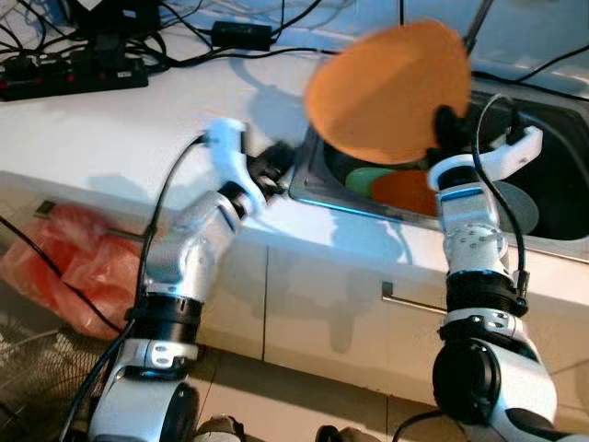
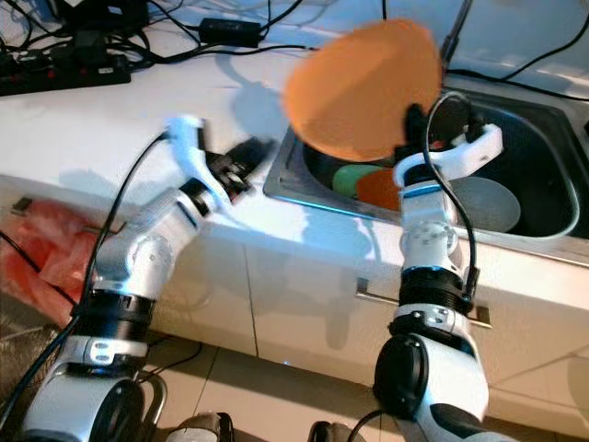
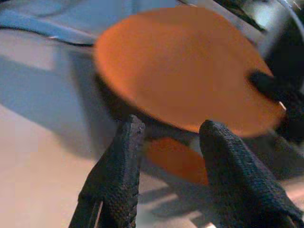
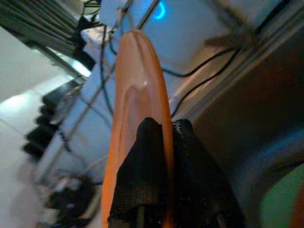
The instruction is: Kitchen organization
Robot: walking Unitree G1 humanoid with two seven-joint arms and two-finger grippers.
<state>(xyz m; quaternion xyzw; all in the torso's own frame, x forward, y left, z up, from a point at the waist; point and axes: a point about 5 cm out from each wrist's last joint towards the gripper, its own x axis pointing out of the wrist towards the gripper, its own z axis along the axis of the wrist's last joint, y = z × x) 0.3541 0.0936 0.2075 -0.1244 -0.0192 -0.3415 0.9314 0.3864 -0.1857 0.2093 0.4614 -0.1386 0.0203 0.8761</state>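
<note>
My right gripper is shut on the rim of a large orange plate, held tilted on edge above the left side of the steel sink. In the right wrist view the black fingers pinch the thin plate edge. Down in the sink lie a green dish, a smaller orange dish and a grey plate. My left gripper is held over the white counter just left of the sink, open, nothing between its fingers, pointing toward the orange plate.
A white countertop stretches left of the sink, with a black power strip, an adapter and cables at the back. White cabinet drawers sit below. A red plastic bag hangs from a cabinet handle at the left.
</note>
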